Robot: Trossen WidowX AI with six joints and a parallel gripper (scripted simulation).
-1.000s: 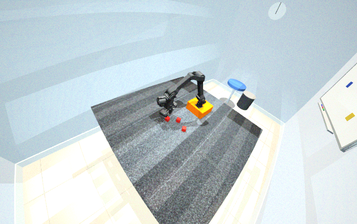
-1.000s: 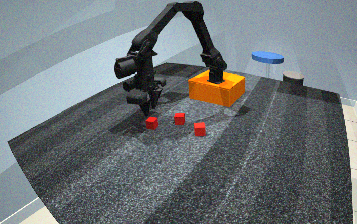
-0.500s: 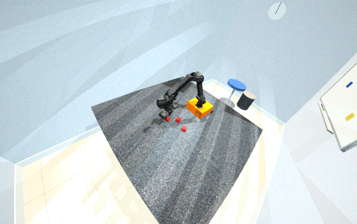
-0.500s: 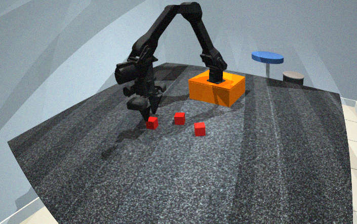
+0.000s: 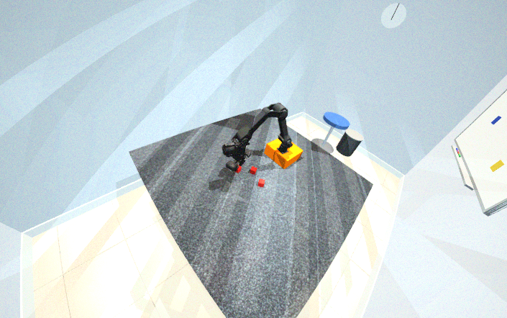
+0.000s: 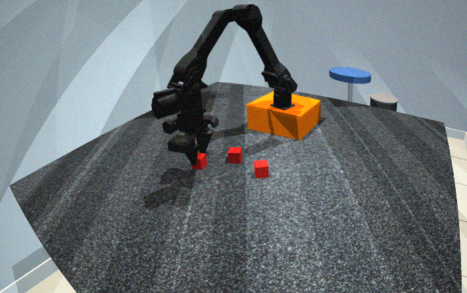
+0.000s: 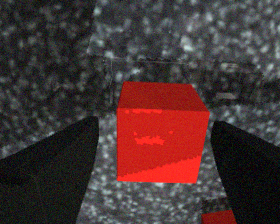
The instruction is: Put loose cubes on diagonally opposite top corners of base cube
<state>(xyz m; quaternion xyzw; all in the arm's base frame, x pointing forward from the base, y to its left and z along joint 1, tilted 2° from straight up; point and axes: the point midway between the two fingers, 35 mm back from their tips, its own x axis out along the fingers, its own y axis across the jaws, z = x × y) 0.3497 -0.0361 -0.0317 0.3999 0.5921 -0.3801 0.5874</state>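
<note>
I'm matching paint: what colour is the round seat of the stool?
Blue; it shows best in the exterior view.

Slim gaps separate my open fingers from the red cube between them. On the right, a second cube blocks a wide sideways sweep; clearance beneath my fingertips looks small, though that's hard to judge.
</note>
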